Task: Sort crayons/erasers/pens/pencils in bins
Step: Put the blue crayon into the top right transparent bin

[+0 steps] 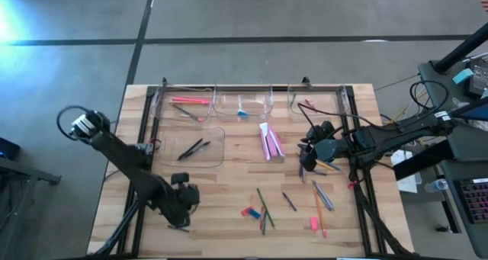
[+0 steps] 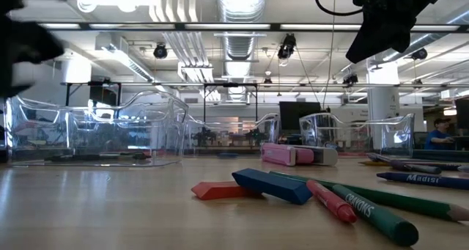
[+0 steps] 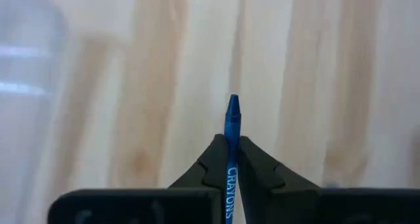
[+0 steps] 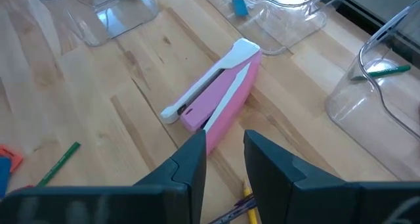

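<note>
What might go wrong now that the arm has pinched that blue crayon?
The left tool holds the blue crayon only between its narrow tips, so it could perhaps twist or slip out on the way to a bin. The bins are clear with low walls, so a drop might land on a rim and bounce onto the table. The right tool hovers open near the pink stapler and could nudge it.

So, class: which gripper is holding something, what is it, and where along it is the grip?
The left gripper is shut on a blue crayon, pinched along its labelled body, tip poking out beyond the fingers. The right gripper holds nothing.
</note>
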